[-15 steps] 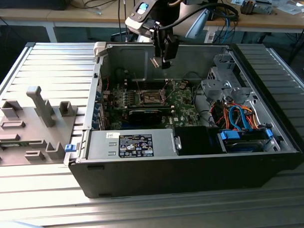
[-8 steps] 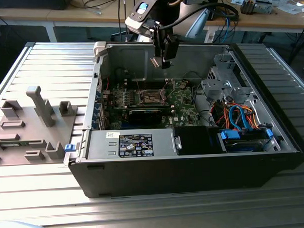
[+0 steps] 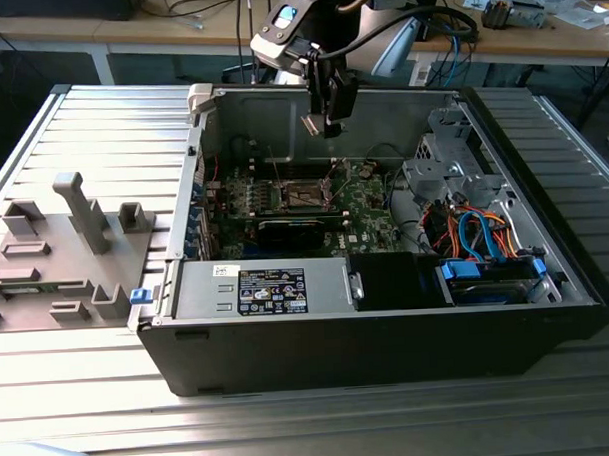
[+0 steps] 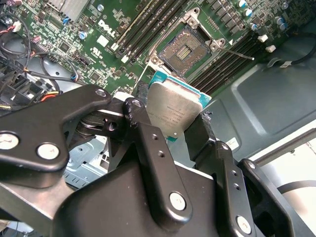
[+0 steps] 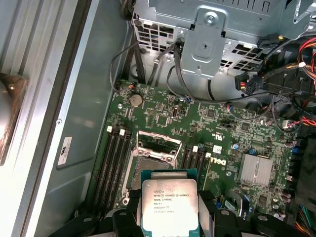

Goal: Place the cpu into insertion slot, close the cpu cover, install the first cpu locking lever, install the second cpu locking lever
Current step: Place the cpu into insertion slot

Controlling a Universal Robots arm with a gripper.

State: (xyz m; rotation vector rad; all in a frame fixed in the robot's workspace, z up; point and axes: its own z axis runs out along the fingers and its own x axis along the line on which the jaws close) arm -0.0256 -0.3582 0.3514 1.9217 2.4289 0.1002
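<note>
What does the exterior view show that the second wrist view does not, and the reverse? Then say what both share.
Exterior view's own: the whole open black computer case and grey plastic fixture blocks on the ribbed metal table at that view's left.
Second wrist view's own: the printed face of the small square silver-topped cpu, clamped between black fingers, and the contact grid inside the dark square insertion slot.
Shared: the green motherboard, the slot uncovered, and the black gripper above it.
</note>
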